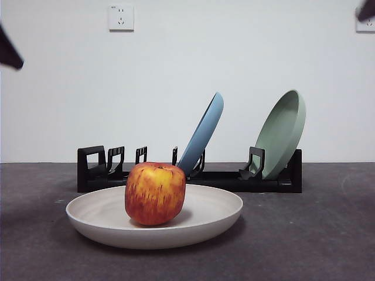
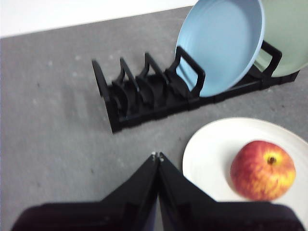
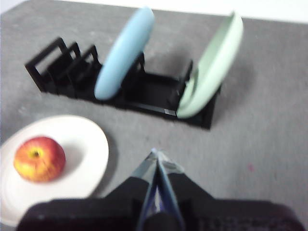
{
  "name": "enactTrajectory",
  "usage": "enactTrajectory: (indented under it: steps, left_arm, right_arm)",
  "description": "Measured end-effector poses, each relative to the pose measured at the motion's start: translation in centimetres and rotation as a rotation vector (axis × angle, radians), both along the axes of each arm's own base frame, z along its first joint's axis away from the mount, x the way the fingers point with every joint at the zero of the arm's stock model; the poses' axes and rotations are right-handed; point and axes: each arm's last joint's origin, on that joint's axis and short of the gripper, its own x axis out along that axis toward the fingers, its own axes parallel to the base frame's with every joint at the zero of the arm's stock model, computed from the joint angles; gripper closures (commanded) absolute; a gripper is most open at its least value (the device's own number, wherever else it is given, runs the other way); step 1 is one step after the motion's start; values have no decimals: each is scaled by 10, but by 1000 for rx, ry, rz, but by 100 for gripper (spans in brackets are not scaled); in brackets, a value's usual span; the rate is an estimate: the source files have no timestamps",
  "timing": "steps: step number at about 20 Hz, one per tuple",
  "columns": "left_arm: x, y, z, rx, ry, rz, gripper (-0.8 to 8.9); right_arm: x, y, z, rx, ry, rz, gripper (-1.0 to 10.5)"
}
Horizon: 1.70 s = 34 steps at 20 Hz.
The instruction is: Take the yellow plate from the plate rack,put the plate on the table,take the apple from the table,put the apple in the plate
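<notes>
Task appears complete: left claw (image 2: 157, 156) closed and empty, held above the tabletop (image 1: 316, 234); yellow plate (image 1: 205, 219) lies flat in front of the plate rack (image 1: 94, 170), the apple (image 1: 154, 193) resting inside it; right claw (image 3: 155, 153) likewise closed, empty, clear of everything

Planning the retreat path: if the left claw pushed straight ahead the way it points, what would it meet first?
Probably the plate rack, at its empty slots beside the blue plate. The left claw is shut, with only bare table before the rack; depth is unclear.
</notes>
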Motion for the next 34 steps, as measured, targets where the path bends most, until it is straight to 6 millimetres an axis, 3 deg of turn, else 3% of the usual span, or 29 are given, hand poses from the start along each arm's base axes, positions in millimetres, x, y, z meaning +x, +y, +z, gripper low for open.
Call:
enactTrajectory:
  steps: [16, 20, 26, 28, 34]
  left_arm:
    - [-4, 3, -9, -6, 90, 29, 815]
    - [-19, 26, 3, -67, -6, 89, 815]
    - [-34, 64, 17, -71, -218, 378, 815]
    - [-33, 69, 5, -49, -245, 429, 815]
    - [-28, 74, -54, -38, -259, 416, 815]
  right_arm:
    - [-8, -4, -6, 28, 76, -35, 946]
    - [-8, -4, -6, 30, 78, -36, 946]
    - [-8, -4, -6, 30, 78, -37, 946]
    - [-8, -4, -6, 30, 78, -37, 946]
    - [-8, -4, -6, 30, 78, -37, 946]
